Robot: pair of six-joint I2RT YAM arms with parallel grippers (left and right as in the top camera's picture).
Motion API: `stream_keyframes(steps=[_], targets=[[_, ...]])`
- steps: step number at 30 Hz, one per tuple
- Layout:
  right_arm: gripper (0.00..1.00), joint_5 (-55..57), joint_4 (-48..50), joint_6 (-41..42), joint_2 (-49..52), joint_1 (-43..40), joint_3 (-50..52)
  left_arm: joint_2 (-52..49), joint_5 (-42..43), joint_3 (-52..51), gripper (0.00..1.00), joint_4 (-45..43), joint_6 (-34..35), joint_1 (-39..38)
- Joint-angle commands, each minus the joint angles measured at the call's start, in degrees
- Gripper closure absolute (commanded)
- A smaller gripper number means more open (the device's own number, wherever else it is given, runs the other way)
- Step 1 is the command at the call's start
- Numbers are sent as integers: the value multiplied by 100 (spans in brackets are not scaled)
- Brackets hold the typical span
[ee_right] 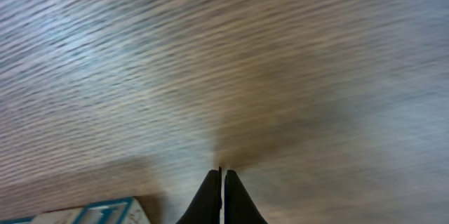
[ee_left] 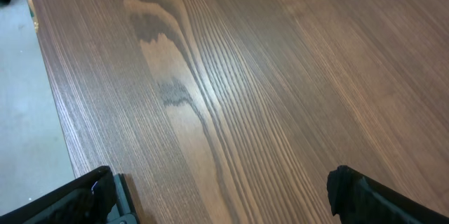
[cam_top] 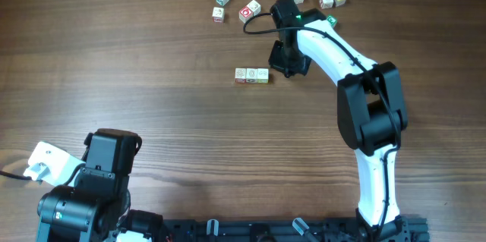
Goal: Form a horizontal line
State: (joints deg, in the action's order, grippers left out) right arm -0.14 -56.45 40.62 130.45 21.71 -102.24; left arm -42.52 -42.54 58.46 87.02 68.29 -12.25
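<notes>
Wooden, light horizontal line [cam_top: 251, 76] probably scoots easily. Pinch across flat sides; right gripper [ee_right: 222, 182] is closed empty, left gripper [ee_left: 224, 194] wide.

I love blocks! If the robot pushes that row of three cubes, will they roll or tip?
Probably neither: the row of three cubes sits flat on the table, so it should slide. They look like small wooden blocks, likely light and stiff. Pushed off-centre, the separate cubes may scatter.
</notes>
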Motion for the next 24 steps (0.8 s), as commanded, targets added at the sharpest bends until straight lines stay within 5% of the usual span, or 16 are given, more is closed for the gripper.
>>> stream_keyframes(steps=[1, 3, 5, 8, 16, 24], targets=[[95, 846, -201, 195, -688, 13, -28, 20, -35, -11, 0, 4, 118, 48], [91, 1110, -321, 146, -1012, -7, -28, 20, -33, -11, 0, 4, 118, 48], [61, 1392, -466, 66, -1405, -46, -28, 20, -35, -11, 0, 2, 118, 48], [0, 1954, -824, -15, -2236, -177, -28, 20, -35, -11, 0, 4, 118, 48], [0, 2802, -1757, -658, -3617, -575, -28, 20, -33, -11, 0, 4, 118, 48], [0, 4181, -3571, 616, -4452, -1145, 2, 20, -35, -11, 0, 4, 118, 48]])
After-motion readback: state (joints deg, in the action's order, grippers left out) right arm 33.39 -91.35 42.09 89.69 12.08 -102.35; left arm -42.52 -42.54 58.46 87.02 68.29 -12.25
